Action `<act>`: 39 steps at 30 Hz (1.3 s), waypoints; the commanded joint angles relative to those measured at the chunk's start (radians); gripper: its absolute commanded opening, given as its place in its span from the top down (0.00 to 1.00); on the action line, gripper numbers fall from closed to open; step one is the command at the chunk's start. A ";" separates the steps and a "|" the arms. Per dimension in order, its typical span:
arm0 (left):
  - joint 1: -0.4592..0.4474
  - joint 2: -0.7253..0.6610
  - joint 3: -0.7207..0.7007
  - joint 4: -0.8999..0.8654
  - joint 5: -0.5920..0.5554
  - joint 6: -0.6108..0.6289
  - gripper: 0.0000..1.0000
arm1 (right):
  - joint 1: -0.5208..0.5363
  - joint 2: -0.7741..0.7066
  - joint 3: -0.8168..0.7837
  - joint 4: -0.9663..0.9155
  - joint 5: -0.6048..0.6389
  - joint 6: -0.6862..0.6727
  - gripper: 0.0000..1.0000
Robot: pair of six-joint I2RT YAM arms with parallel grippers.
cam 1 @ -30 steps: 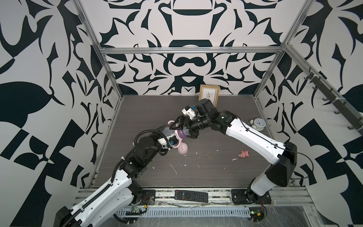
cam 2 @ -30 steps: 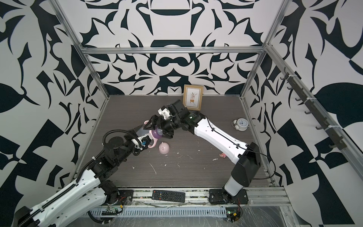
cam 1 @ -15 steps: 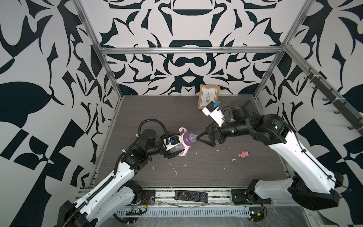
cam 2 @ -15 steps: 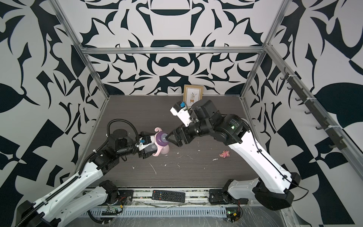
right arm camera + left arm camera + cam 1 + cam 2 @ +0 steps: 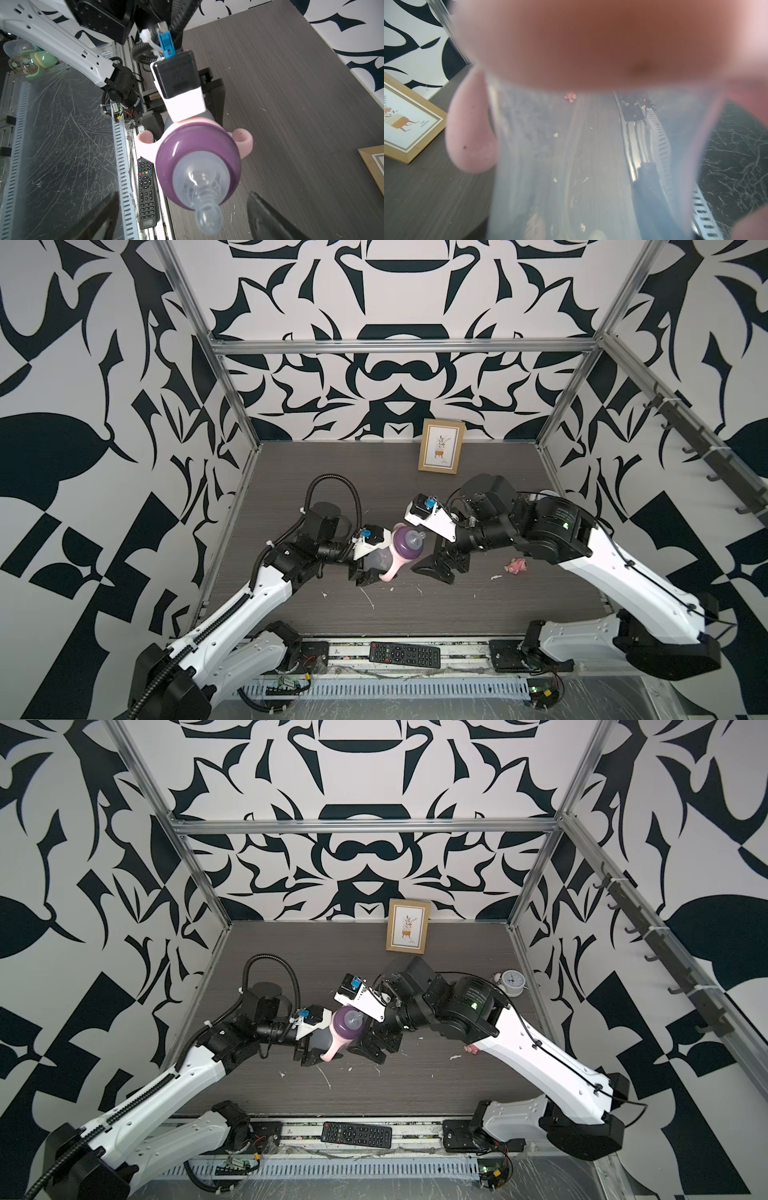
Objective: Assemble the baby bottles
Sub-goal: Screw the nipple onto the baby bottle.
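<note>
The baby bottle hangs above the table's middle, tilted, with my left gripper shut on its translucent body. A purple collar with a clear nipple sits on its top, and a pink handle ring loops out below the collar. In the left wrist view the bottle body fills the picture and hides my fingers. My right gripper is open just right of the bottle. Its fingers stand apart on either side of the nipple without touching it. Both top views show the collar between the two grippers.
A framed picture leans on the back wall. A pink toy figure lies right of the right gripper. A white alarm clock stands at the right wall. A black remote lies on the front rail. White crumbs dot the table.
The right arm has pulled back to the right, off the bottle. The left gripper has lifted the bottle and swung it rightward, nipple toward the right gripper.
</note>
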 commanded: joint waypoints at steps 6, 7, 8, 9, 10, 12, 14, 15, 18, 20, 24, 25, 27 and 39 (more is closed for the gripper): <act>0.005 0.006 0.037 -0.042 0.044 0.026 1.00 | 0.005 0.066 0.076 0.026 -0.012 -0.023 0.04; 0.006 0.006 0.039 -0.044 0.042 0.028 1.00 | 0.004 0.070 0.081 0.029 -0.018 -0.019 0.05; 0.006 0.006 0.040 -0.046 0.042 0.029 1.00 | 0.004 0.080 0.089 0.025 -0.021 -0.016 0.05; 0.005 0.004 0.039 -0.046 0.040 0.030 1.00 | 0.004 0.089 0.102 0.017 -0.021 -0.014 0.06; 0.006 0.003 0.039 -0.046 0.037 0.032 1.00 | 0.004 0.098 0.109 0.011 -0.023 -0.011 0.07; 0.005 -0.002 0.039 -0.048 0.033 0.035 1.00 | 0.003 0.116 0.125 -0.003 -0.031 -0.006 0.09; 0.005 -0.006 0.038 -0.049 0.028 0.037 1.00 | -0.001 0.126 0.132 -0.011 -0.048 0.003 0.11; 0.005 -0.009 0.037 -0.049 0.025 0.039 1.00 | -0.005 0.129 0.135 -0.013 -0.058 0.005 0.12; 0.005 -0.014 0.036 -0.048 0.019 0.039 1.00 | -0.018 0.136 0.141 -0.022 -0.092 0.013 0.15; 0.005 -0.017 0.035 -0.046 0.014 0.041 1.00 | -0.025 0.137 0.140 -0.032 -0.108 0.013 0.15; 0.005 -0.018 0.036 -0.046 0.004 0.041 1.00 | -0.053 0.131 0.134 -0.047 -0.122 0.015 0.12; 0.005 -0.019 0.035 -0.046 0.005 0.041 1.00 | -0.060 0.129 0.131 -0.050 -0.122 0.014 0.12; 0.005 -0.019 0.035 -0.043 0.002 0.043 1.00 | -0.073 0.125 0.124 -0.052 -0.130 0.018 0.12; 0.006 -0.017 0.042 -0.053 -0.014 0.047 1.00 | -0.078 0.152 0.118 -0.079 -0.155 0.006 0.15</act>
